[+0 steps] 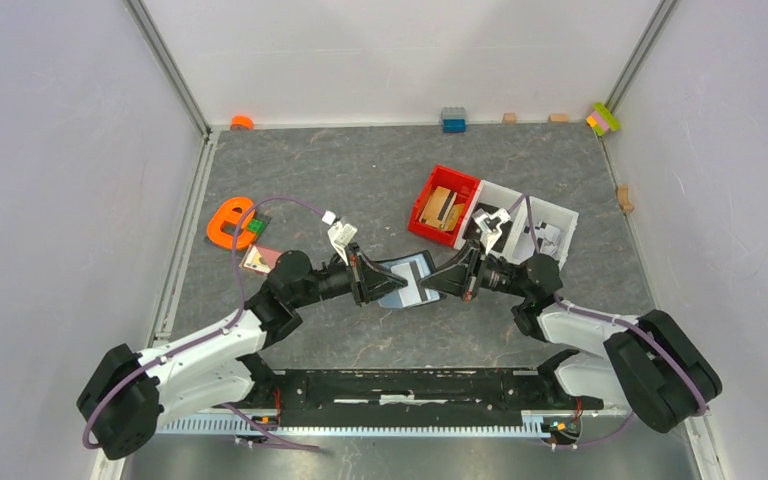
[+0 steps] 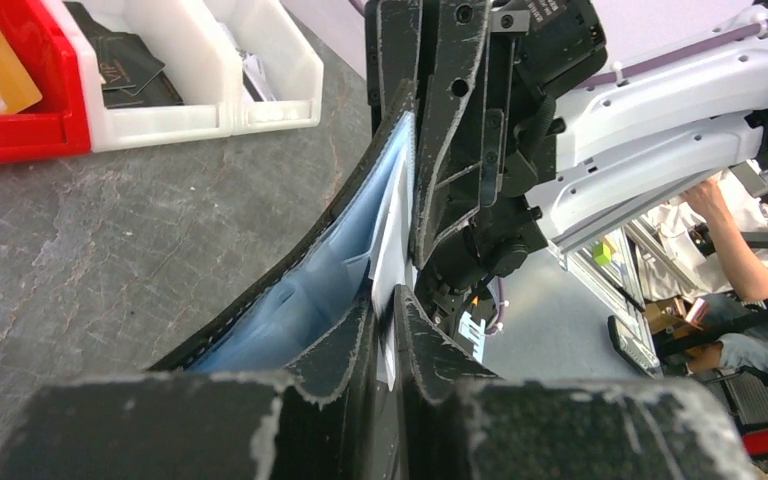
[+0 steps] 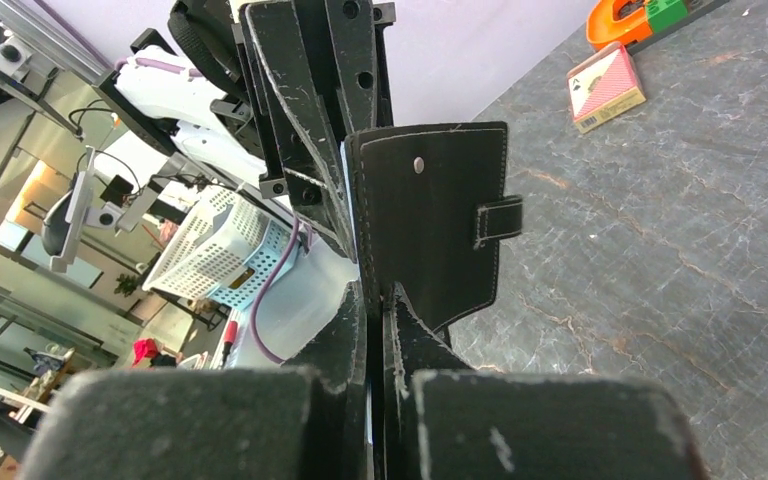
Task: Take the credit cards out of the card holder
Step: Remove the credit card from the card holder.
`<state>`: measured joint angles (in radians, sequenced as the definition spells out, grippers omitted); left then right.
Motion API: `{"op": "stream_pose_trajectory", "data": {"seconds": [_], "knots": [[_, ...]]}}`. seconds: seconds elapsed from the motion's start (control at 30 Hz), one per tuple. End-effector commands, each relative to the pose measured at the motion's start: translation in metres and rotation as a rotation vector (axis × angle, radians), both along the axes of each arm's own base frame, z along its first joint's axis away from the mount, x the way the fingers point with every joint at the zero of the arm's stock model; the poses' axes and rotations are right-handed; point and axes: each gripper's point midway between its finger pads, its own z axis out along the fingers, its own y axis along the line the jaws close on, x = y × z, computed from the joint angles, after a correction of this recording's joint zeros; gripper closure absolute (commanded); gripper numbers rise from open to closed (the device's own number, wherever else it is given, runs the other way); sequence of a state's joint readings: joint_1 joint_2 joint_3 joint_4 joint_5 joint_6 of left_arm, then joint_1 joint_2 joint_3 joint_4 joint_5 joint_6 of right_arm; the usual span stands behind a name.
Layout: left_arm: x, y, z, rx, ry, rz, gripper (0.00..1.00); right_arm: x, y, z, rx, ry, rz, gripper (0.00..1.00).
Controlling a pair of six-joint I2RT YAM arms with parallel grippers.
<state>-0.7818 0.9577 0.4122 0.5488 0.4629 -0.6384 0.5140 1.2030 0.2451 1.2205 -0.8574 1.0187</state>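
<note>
Two grippers meet at the middle of the top view, and between them the card holder [image 1: 405,283] hangs open above the grey table [image 1: 360,180], without touching it.

The right gripper [image 1: 457,277] is closed tight on the lower edge of the black outer flap. In the right wrist view this flap stands upright in the centre, with the metal stud [image 3: 418,163] near its top and the snap strap [image 3: 498,215] sticking out at its right side.

The left gripper [image 1: 368,280] has its jaws narrow. In the left wrist view a thin pale edge runs down between them. I take it for a greyish-white card [image 2: 392,240] standing out of the pale blue pocket, but I cannot fully separate it from the lining.

I judge the card to be very light, thin and stiff, with smooth faces that can slip from the pads. The holder is soft: its blue side already bends in a curve, so it will follow the pull and not resist it.

I would hold the card by its free short edge, with the pads flat on both faces. The holder I would keep gripped on the flap close to the pocket mouth, never on the strap, and I would pull straight along the pocket.
</note>
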Motion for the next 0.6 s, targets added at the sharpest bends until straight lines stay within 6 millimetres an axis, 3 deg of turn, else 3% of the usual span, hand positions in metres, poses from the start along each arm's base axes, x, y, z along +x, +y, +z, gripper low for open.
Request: {"op": "stream_pose_trajectory", "data": {"seconds": [0.0, 0.1, 0.2, 0.3, 0.47, 0.57], "knots": [[-0.007, -0.006, 0.025, -0.073, -0.047, -0.066, 0.85, -0.010, -0.003, 0.023, 0.087, -0.058, 0.043, 1.00], [-0.011, -0.009, 0.026, -0.086, -0.042, -0.095, 0.87, -0.013, -0.005, 0.027, 0.112, -0.057, 0.058, 1.00], [-0.014, -0.009, 0.028, -0.093, -0.045, -0.111, 0.77, -0.015, -0.007, 0.030, 0.133, -0.048, 0.067, 1.00], [-0.016, -0.008, 0.031, -0.103, -0.055, -0.121, 0.76, -0.016, -0.009, 0.031, 0.145, -0.038, 0.074, 1.00], [-0.023, -0.006, 0.037, -0.129, -0.077, -0.146, 0.83, -0.018, -0.011, 0.035, 0.171, -0.033, 0.089, 1.00], [-0.024, -0.006, 0.038, -0.134, -0.080, -0.146, 0.93, -0.020, -0.013, 0.037, 0.182, -0.033, 0.093, 1.00]]}}
